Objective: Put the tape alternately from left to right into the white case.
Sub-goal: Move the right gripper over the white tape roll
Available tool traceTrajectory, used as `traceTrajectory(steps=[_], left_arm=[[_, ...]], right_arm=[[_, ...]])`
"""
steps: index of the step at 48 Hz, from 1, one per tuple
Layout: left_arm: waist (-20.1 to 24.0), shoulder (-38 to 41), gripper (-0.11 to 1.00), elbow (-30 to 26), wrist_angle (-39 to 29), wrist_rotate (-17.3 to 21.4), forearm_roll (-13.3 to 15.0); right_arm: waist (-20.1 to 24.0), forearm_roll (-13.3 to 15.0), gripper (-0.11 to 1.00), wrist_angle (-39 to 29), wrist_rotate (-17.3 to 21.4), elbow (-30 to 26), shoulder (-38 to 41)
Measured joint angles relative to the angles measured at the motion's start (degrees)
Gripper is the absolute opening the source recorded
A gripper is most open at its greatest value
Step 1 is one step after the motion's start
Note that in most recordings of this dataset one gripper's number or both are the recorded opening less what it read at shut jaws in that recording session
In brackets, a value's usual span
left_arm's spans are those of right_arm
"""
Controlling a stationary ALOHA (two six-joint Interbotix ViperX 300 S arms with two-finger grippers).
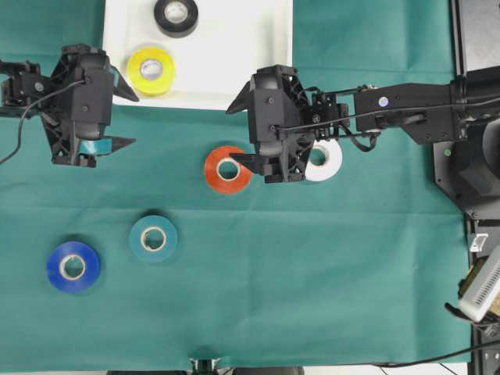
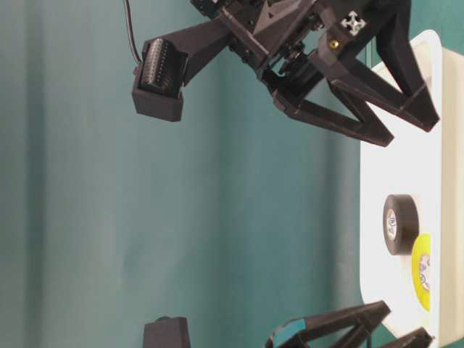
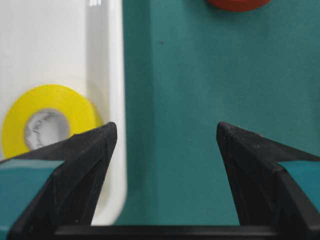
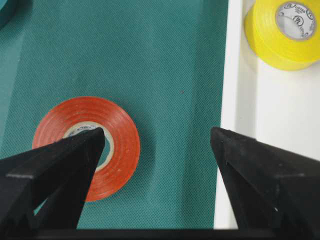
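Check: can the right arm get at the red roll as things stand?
Probably yes. The right gripper hangs open by the red roll, which lies flat and alone on the green cloth. One jaw overlaps its core in the wrist view; nothing covers it, though height above it is unclear.

Using the white case as the landmark: its right half is bare, with the black roll and yellow roll crowding the left end. The left gripper hangs spread wide over the case's lower-left corner, so that corner is blocked. Just below the case's front edge the right gripper sits over the red roll, with the white roll beside it. Further down, open green cloth to the right of the teal roll and blue roll
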State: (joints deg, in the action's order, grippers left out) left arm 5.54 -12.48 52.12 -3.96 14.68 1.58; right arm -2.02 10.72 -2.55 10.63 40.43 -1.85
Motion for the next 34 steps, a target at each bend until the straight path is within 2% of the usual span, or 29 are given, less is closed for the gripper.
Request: traceTrajectory(steps=[11, 23, 34], left_arm=[[-1.67, -0.09, 0.81, 0.79, 0.00, -4.31, 0.00], [-3.08, -0.09, 0.80, 1.23, 0.00, -4.57, 0.00], [-3.08, -0.09, 0.80, 1.23, 0.00, -4.57, 0.09]], right_arm=[[0.00, 0.00, 0.66, 0.00, 0.00, 0.00, 0.00], [0.09, 0.00, 0.66, -0.53, 0.00, 0.35, 0.00], [1.49, -0.09, 0.66, -1.41, 0.09, 3.69, -2.37]])
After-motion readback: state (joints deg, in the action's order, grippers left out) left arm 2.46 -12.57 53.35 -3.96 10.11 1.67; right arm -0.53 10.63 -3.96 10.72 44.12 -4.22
